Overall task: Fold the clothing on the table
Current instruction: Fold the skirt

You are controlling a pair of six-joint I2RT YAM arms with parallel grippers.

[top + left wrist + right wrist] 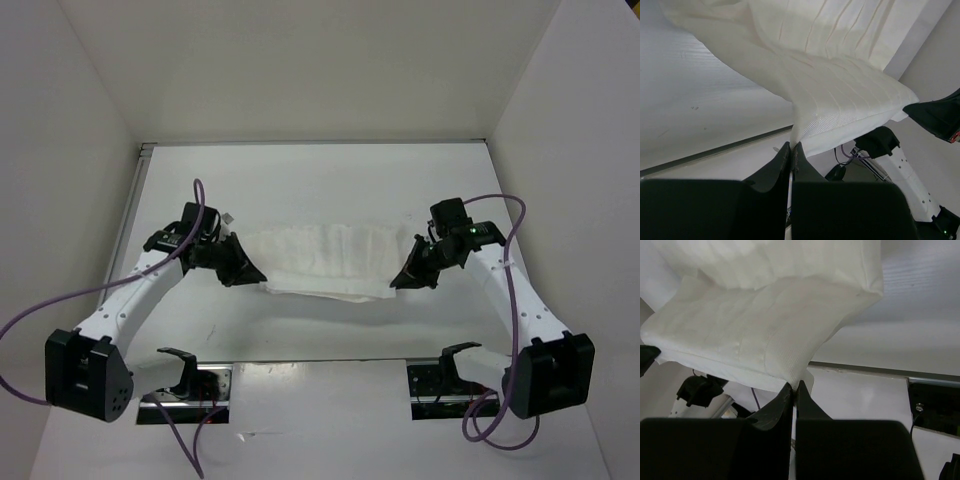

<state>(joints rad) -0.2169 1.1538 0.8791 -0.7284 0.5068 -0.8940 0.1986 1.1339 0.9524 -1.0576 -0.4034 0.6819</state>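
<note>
There is one piece of clothing [325,260]. It is white and soft, with thin stripes. There are two arms [130,300], and each has one end effector. There are two purple cables [517,300], one by each arm. There is one white bench [330,180].

The left end effector [243,268] is clenched on the left end of the clothing. The right end effector [408,275] is clenched on the right end. The clothing stretches between them, just right of the left one and just left of the right one. In each wrist view the black fingers [780,162] press together with a corner of cloth squeezed at their tips.

The clothing looks doubled over. A lower layer sticks out on its near side in the top view. It is over the middle of the bench. I cannot tell if its middle touches the bench or hangs just above it. In both wrist views the far part of the clothing is cut off at the top edge.
</note>
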